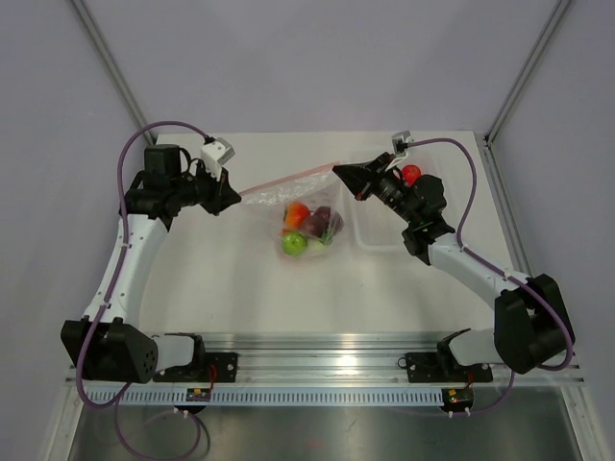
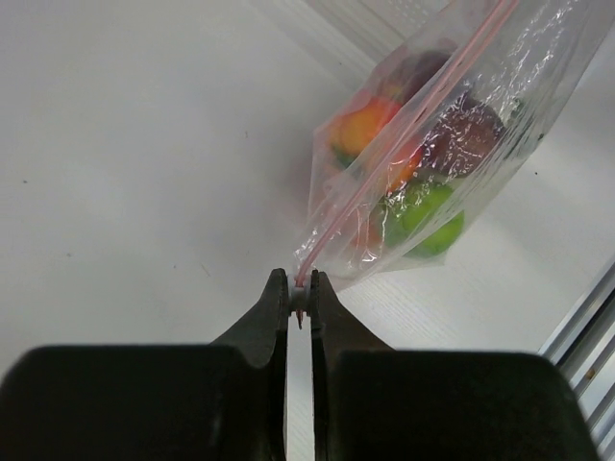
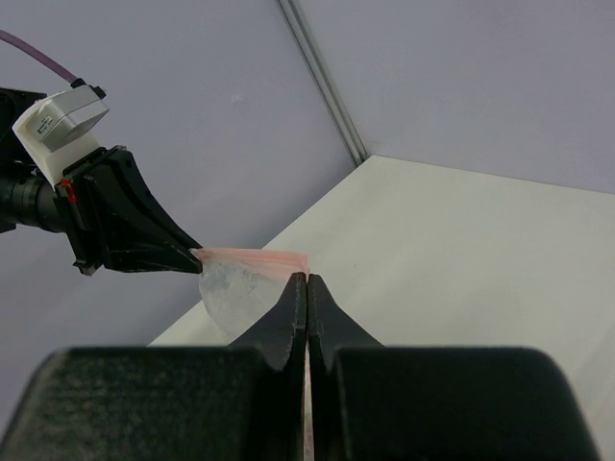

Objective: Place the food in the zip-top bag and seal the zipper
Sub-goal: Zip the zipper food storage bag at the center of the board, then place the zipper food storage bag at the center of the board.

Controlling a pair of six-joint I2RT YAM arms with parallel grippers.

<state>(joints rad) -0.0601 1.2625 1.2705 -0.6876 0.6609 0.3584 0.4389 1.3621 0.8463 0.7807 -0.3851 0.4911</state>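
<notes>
Top external view has the zip-top bag (image 1: pixel 309 229) strung between both arms near the middle of the white surface (image 1: pixel 240 298). The pinkish zipper (image 1: pixel 288 180) is pulled into a straight line from one gripper to the other.

The left gripper (image 1: pixel 232 200) is pinched on the zipper's left end. On the left wrist cam the tips of the left gripper (image 2: pixel 299 288) are together, with just the strip's corner (image 2: pixel 317 252) between them. The right gripper (image 1: pixel 339 170) has the other end. Its own cam shows the jaws of the right gripper (image 3: pixel 306 281) closed on the pink edge (image 3: pixel 258 254), and the left gripper (image 3: pixel 144 238) faces it from just across.

The food sits bunched in the bag's belly below the strip. I can make out an orange-red piece (image 1: pixel 296 213), a dark purple one (image 1: pixel 322 220) and a green one (image 1: pixel 293 244). The left wrist shows the same through the crinkly plastic (image 2: pixel 538 86): orange (image 2: pixel 360 125), purple (image 2: pixel 463 133), green (image 2: pixel 429 217).

A red toy fruit (image 1: pixel 411 174) sits in the clear tray (image 1: pixel 371 240) beside the bag, partly behind the right arm. I can't tell whether the zipper is pressed shut along its length.
</notes>
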